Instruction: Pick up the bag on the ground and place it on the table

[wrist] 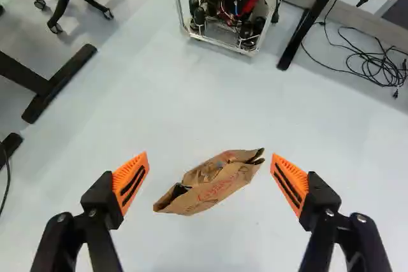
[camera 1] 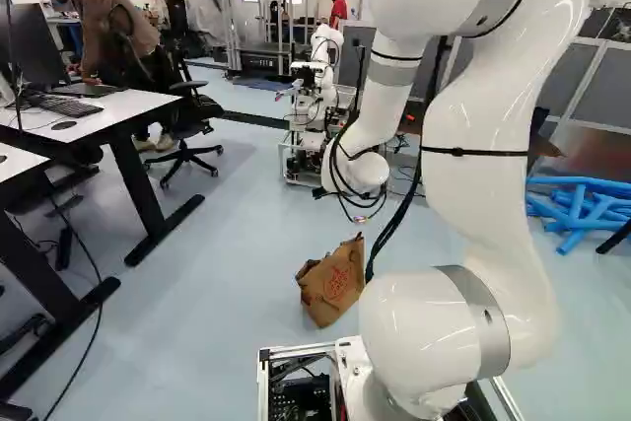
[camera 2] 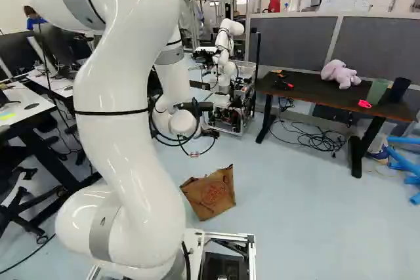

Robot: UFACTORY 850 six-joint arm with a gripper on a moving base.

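- In the left base view, I'm seeing the crumpled brown paper bag with red print (camera 1: 333,283) resting on the pale blue floor (camera 1: 246,234), ahead of the base and just beside my white, jointed arm (camera 1: 478,115).
- White-topped desks with black legs (camera 1: 108,110) are standing at the left of that view, and a black wheeled chair (camera 1: 192,110) is sitting beside them. Blue foam tubes (camera 1: 582,209) are lying in a heap at the right.
- In the right base view, the bag is showing right of my arm, while a black part of the gripper (camera 2: 210,134) is sticking out beside the wrist.
- Farther off, another robot, white on a metal frame (camera 2: 226,63), is standing near a long dark-brown table with black legs (camera 2: 308,90). The table is holding a pale pink plush toy (camera 2: 340,73), a green cup (camera 2: 377,90) and a black cup (camera 2: 399,88).
- In the wrist view, the gripper (wrist: 209,155) is holding its orange-padded fingers wide apart. The bag is appearing between them, touching neither pad. Ahead of the gripper, black cables (wrist: 376,65) are lying tangled near a table leg.
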